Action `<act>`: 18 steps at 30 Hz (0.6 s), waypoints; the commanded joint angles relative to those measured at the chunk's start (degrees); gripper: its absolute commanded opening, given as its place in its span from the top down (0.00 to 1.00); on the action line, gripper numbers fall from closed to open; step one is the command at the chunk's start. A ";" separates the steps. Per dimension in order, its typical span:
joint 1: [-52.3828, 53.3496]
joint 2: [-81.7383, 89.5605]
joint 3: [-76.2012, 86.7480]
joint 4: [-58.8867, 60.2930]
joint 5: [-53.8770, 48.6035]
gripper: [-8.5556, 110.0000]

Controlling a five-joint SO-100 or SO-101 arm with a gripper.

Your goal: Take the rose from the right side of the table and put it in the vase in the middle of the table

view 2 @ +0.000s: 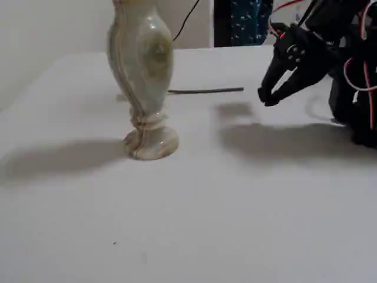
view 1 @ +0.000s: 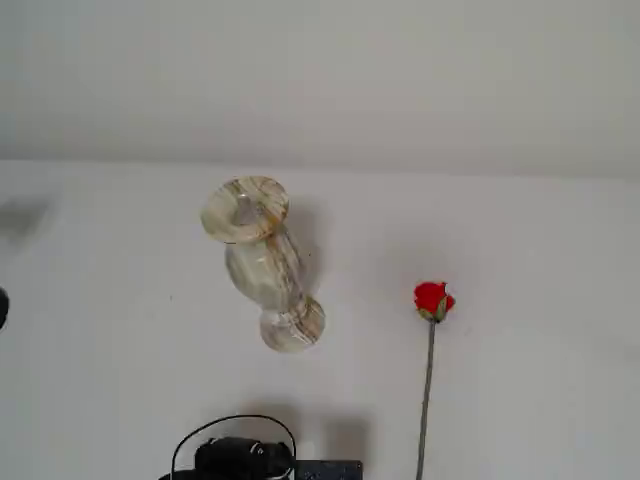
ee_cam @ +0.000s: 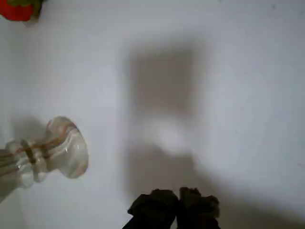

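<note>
Upright on the plain white table (view 1: 520, 260) stands the beige marbled stone vase with brown veining (view 1: 264, 262). Well apart, at its four o'clock in a fixed view, lies the small red rose on a thin grey-green stem (view 1: 432, 300), untouched. Off the table, the black two-finger gripper (view 2: 266, 98) hovers with fingertips nearly together, holding nothing.

Red rose (view 1: 432, 299), cream brown-veined vase (view 1: 262, 262), white table (view 1: 520, 260), black hand (view 2: 266, 98).

Likely home room; plain white table (view 1: 560, 260); patterned blue fabric (view 2: 247, 20) behind.
</note>
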 commanded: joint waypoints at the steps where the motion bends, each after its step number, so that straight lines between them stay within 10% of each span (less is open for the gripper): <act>1: -0.18 0.62 0.00 0.00 0.18 0.93; 18: -0.88 0.62 0.00 0.00 -0.18 0.93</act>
